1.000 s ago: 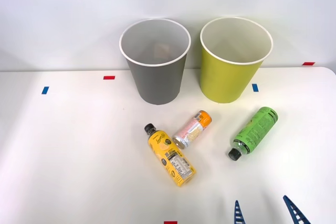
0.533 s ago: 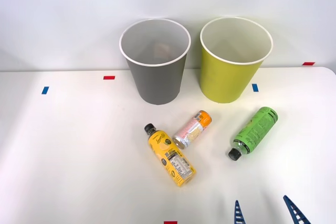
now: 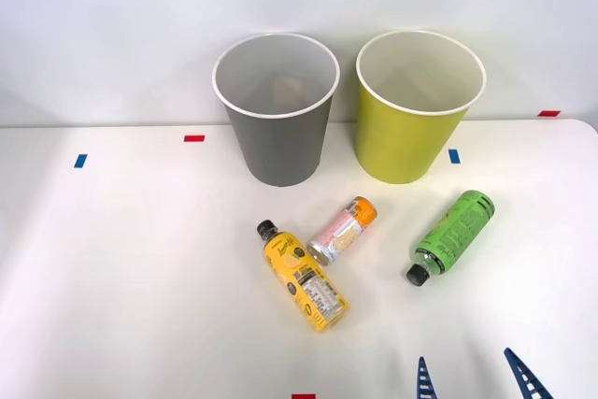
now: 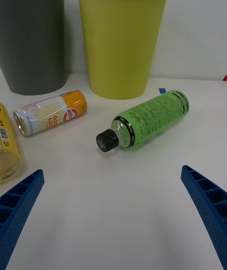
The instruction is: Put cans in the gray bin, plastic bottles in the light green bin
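A pale pink can (image 3: 342, 230) with an orange end lies on its side on the white table, in front of the gray bin (image 3: 276, 151). To its left lies a yellow plastic bottle (image 3: 304, 276), and to its right a green one (image 3: 452, 235), both black-capped. The light green bin (image 3: 402, 142) stands to the right of the gray one. My right gripper (image 3: 475, 378) is open at the near edge, just short of the green bottle (image 4: 149, 118), holding nothing. The wrist view has the can (image 4: 49, 112), the yellow bottle (image 4: 7, 149), the gray bin (image 4: 33, 43) and the light green bin (image 4: 120, 45).
Both bins stand against the white back wall. A dim shape rests in the bottom of the gray bin; I cannot tell what it is. Red and blue tape marks (image 3: 193, 138) dot the table (image 3: 121, 268). The left half of the table is bare.
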Tool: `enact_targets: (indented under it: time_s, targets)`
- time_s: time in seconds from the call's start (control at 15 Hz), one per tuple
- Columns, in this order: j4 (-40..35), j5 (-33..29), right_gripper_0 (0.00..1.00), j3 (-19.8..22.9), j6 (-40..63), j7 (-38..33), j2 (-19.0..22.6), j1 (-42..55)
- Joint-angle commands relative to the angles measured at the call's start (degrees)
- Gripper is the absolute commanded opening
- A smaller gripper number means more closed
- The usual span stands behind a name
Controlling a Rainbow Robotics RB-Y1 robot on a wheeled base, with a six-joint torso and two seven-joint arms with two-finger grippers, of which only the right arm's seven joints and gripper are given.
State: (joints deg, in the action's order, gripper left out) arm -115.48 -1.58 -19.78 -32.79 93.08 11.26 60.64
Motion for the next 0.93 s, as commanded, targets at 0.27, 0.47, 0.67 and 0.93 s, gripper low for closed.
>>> enact_targets:
  time_s: [0.27,0.47,0.67,0.93]
  targets:
    - [-0.01,0.0,1.0,0.0,0.01,-0.01,-0.01,0.0]
    - [-0.01,0.0,1.0,0.0,0.01,-0.01,-0.01,0.0]
    - [-0.01,0.0,1.0,0.0,0.01,-0.01,-0.01,0.0]
    - [-0.01,0.0,1.0,0.0,0.01,-0.01,-0.01,0.0]
